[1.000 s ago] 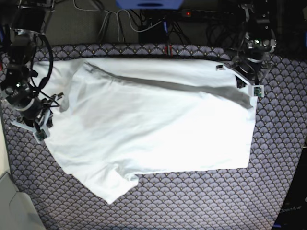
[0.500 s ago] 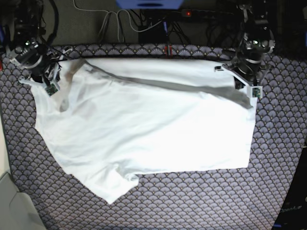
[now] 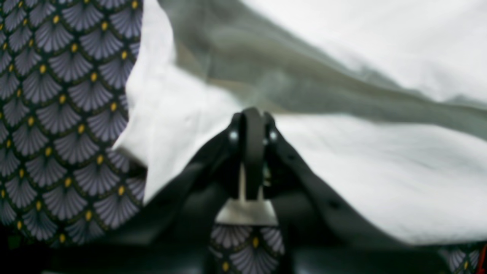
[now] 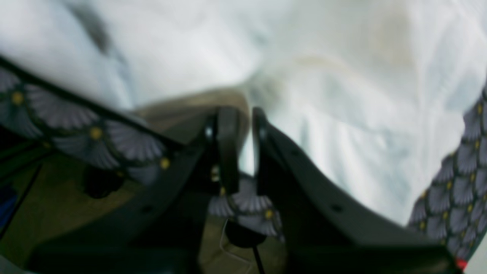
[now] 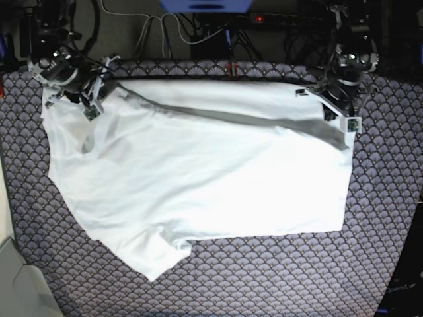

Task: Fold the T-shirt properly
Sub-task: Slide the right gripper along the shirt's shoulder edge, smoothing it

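Observation:
The white T-shirt [image 5: 211,178] lies spread over the patterned table cover [image 5: 264,277], with a sleeve pointing to the near left. A grey shadowed fold runs across its far part from one gripper to the other. My left gripper [image 5: 342,129] is at the far right corner of the shirt. In the left wrist view, the left gripper [image 3: 253,118] is shut on the T-shirt [image 3: 380,160], with a strip of cloth between the fingers. My right gripper [image 5: 98,99] is at the far left corner. In the right wrist view, the right gripper [image 4: 245,114] is shut on a fold of the T-shirt [image 4: 342,95].
Cables and a power strip [image 5: 218,26] lie behind the table's far edge. A grey object [image 5: 20,284] sits off the near left corner. Bare patterned cover shows along the near side and the right side of the shirt.
My right gripper has carried the shirt's left part from the mid-left of the table up to the far left corner. The left arm has stayed put.

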Robot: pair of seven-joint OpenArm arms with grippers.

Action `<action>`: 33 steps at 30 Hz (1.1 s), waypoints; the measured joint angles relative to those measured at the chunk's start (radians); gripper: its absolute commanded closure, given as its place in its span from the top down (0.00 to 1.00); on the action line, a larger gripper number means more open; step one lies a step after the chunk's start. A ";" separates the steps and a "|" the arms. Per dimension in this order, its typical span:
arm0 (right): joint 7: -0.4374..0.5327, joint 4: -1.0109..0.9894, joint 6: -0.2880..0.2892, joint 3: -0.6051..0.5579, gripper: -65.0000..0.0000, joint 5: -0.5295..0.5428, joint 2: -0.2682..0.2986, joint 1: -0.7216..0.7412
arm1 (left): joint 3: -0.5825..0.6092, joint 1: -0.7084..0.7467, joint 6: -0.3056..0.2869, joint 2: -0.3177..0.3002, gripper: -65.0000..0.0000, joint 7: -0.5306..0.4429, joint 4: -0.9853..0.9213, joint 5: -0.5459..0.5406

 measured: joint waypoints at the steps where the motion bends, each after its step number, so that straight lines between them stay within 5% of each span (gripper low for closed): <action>1: -0.001 0.000 0.000 -0.018 0.08 0.000 0.000 0.004 | 0.000 0.000 0.000 0.000 0.01 0.000 0.001 0.000; 10: -0.010 0.001 0.000 -0.139 0.08 0.001 -0.001 0.162 | -0.003 0.005 0.000 -0.001 0.01 0.000 0.003 0.000; 17: -0.073 0.009 0.000 -0.033 0.08 0.005 -0.023 0.311 | -0.002 0.021 0.000 0.000 0.01 0.000 0.005 -0.004; 23: -0.066 0.007 -0.004 -0.009 0.08 -0.001 0.057 0.161 | -0.003 0.028 0.000 0.003 0.01 0.000 0.003 -0.005; 29: 0.093 0.005 -0.003 -0.018 0.08 -0.003 0.032 -0.022 | -0.002 0.020 0.000 -0.001 0.01 0.000 0.002 -0.002; 33: 0.118 0.000 0.000 -0.025 0.08 0.001 -0.002 -0.036 | -0.004 0.005 0.000 -0.003 0.01 -0.001 0.002 0.003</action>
